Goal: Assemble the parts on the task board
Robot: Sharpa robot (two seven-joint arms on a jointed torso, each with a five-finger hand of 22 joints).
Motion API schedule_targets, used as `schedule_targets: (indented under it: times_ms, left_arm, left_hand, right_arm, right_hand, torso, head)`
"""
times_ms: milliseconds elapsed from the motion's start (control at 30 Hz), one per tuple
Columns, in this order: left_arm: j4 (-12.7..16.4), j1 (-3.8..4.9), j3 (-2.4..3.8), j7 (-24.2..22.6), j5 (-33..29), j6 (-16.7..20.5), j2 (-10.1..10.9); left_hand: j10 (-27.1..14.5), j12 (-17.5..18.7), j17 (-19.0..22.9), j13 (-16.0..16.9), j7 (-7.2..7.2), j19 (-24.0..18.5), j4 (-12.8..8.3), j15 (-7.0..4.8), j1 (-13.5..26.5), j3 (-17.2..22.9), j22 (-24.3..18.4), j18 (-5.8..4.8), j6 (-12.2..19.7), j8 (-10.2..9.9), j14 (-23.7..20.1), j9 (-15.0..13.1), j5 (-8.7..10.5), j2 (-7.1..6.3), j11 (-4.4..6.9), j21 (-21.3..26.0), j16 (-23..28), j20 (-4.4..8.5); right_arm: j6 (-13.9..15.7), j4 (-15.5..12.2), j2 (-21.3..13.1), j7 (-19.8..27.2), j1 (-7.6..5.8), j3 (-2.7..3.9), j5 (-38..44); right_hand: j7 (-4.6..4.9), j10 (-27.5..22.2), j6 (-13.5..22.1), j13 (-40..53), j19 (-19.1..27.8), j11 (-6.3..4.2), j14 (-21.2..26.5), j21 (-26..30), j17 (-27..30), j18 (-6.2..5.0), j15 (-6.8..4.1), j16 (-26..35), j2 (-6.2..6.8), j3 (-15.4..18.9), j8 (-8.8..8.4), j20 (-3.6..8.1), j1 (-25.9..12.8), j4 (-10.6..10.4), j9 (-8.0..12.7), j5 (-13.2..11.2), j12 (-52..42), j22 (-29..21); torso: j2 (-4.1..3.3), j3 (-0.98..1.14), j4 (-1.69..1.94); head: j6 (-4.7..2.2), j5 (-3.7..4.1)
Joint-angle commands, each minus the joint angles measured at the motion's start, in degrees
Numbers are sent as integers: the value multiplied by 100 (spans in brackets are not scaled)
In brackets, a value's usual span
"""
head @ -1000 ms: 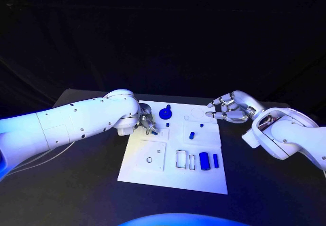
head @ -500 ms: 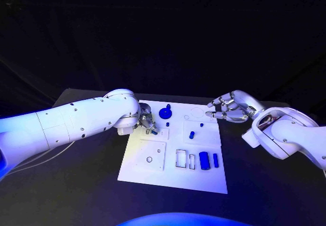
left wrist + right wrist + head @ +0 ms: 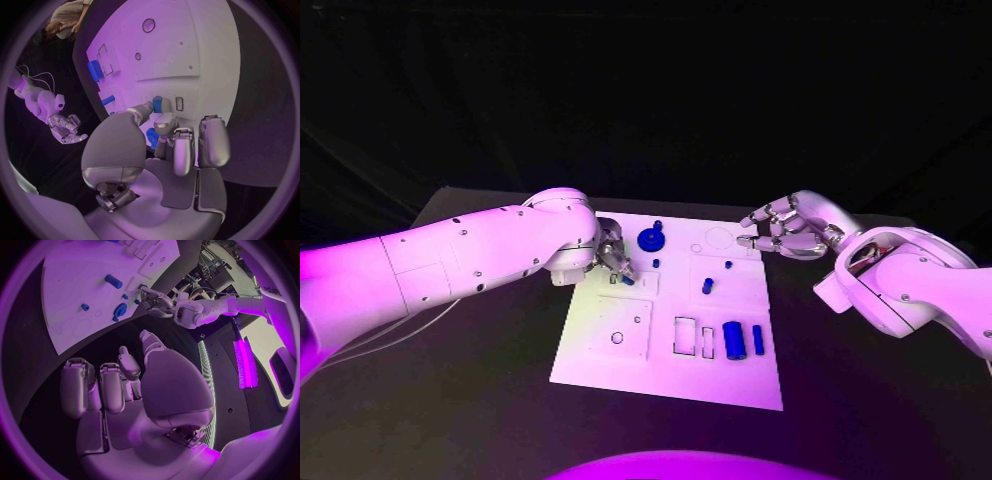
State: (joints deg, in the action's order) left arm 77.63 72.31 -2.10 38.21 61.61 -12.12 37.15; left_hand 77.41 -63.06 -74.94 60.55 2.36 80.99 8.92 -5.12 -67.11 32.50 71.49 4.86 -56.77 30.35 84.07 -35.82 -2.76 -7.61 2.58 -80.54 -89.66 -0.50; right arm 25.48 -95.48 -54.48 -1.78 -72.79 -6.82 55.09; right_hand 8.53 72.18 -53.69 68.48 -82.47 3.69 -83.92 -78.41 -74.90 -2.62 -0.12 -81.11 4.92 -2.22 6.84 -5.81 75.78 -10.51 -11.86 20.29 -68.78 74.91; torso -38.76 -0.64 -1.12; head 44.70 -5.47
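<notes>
The left robot hand [image 3: 610, 262] pinches a small blue part [image 3: 157, 104] over the task board [image 3: 625, 365] near its far left corner, seemingly mid-insertion; next comes pressing it home. Beyond the board's far right corner, the right robot hand [image 3: 783, 230] hovers, curled, holding nothing.

Right hand [image 3: 119, 385], fingers curled on nothing, hangs beside the task board [image 3: 75, 295].

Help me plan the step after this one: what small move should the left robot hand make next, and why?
Probably lower the small blue part a little into the slot beside it. The left robot hand seems to pinch that part at its fingertips just over the white board, while the right robot hand hovers off the board's corner.
</notes>
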Motion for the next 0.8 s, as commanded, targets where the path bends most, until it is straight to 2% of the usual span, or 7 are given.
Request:
schedule_targets:
  times_ms: [33, 800]
  left_arm:
    - [12, -7, -3, 35, 26, -136, -33]
    - [-76, -6, -3, 130, 71, -155, -146]
  left_hand:
    - [37, -46, -1506, 15, -110, 50, -76, -54, 81, 89, 11, -100, -149, 31, 593, -3, -18, -9, 3, -24, -34, 8]
    - [135, -169, -1506, 134, -139, 95, 83, -77, 431, -171, 92, -116, -245, 77, 593, -50, -18, 74, 28, -67, -34, 21]
  right_arm:
    - [-66, -2, 3, 30, 4, 0, 18]
    - [-60, -19, -8, 31, 4, 0, 18]
  right_hand:
    - [6, 23, -13, -5, -7, 4, -265, 34, -1, -48, -47, 36, -26, 26, 38, 21, -49, -11, 8, 39, -5, 696]
    - [6, 17, -12, -14, -2, 4, -263, 46, 11, -50, -47, 45, -26, 34, 40, 21, -57, -17, 9, 42, 1, 689]
  torso:
    - [1, 0, -2]
    - [-2, -3, -2]
  head:
    - [6, -3]
    - [13, 24]
